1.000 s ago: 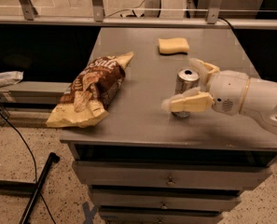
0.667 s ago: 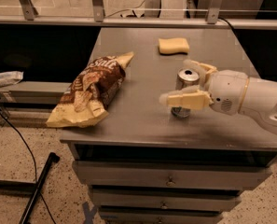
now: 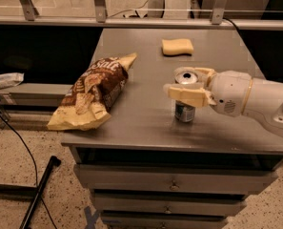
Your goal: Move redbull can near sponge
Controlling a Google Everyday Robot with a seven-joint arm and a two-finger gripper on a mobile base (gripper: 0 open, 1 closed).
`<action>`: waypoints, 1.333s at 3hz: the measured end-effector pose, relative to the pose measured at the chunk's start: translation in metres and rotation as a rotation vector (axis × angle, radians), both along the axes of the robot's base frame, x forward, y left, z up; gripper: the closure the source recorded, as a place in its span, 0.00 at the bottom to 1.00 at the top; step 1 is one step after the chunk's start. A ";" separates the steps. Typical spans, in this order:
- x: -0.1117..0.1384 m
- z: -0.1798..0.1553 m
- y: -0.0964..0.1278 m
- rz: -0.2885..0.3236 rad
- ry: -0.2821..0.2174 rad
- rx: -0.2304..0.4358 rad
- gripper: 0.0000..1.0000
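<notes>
The redbull can (image 3: 184, 112) stands upright on the grey table (image 3: 141, 123), right of the middle, its pull-tab top showing. My gripper (image 3: 184, 81) reaches in from the right and is closing around the can's upper part. One cream finger (image 3: 186, 94) crosses the can's front and the other finger (image 3: 204, 73) sits behind its rim. The can's base still rests on the table. The pale yellow sponge (image 3: 177, 46) lies at the back of the table, well beyond the can.
A brown-and-cream chip bag (image 3: 94, 90) lies on the left part of the table, reaching its front-left edge. Drawers (image 3: 172, 182) sit under the tabletop. A metal rail (image 3: 131, 20) runs behind the table. A black cable and stand leg (image 3: 36, 190) lie on the floor at the left.
The near finger has moved in toward the can and now lies across its front. The can's top has shifted slightly left, and the sponge has stayed where it was.
</notes>
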State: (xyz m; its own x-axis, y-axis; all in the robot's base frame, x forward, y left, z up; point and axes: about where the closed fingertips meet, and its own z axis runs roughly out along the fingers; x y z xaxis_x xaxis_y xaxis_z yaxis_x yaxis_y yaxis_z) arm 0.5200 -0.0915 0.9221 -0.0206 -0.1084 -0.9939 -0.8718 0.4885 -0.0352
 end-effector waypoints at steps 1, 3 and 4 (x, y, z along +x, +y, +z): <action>0.000 0.001 0.003 0.004 -0.001 -0.001 0.87; 0.052 0.025 -0.031 -0.050 -0.115 0.049 1.00; 0.102 0.061 -0.054 -0.111 -0.220 0.093 1.00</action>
State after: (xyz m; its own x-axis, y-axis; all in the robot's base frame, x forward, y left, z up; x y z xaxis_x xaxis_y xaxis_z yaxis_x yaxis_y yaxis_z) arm 0.6219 -0.1459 0.9831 0.1903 -0.0253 -0.9814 -0.7893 0.5904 -0.1683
